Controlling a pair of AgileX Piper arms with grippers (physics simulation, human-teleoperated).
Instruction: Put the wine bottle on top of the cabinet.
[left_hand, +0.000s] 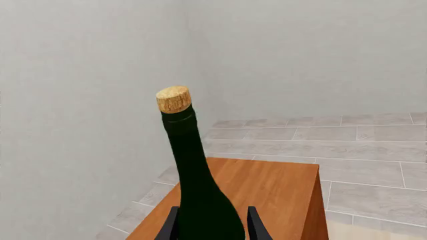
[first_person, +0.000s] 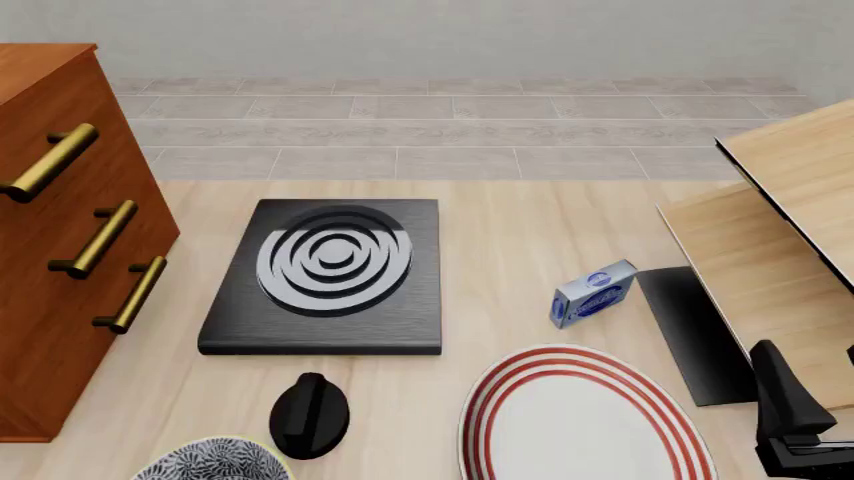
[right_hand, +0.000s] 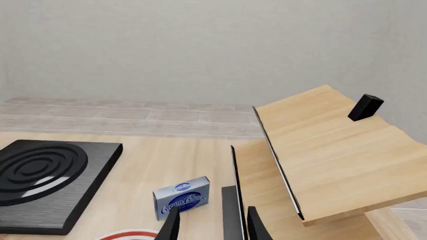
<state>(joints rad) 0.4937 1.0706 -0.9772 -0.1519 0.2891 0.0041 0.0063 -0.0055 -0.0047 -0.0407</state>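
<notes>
On my left wrist view, the left gripper (left_hand: 212, 225) has its jaws open around the wine bottle (left_hand: 200, 175), standing upright on the cabinet (left_hand: 267, 195) top. My right gripper (right_hand: 212, 225) hangs with jaws released over the tabletop (right_hand: 173, 165), near the blue box (right_hand: 181, 197).

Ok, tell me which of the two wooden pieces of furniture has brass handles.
The reddish-brown cabinet at the table's left: three brass bar handles run down its front. The pale light-wood furniture on the right has black edges and no handles showing.
</notes>
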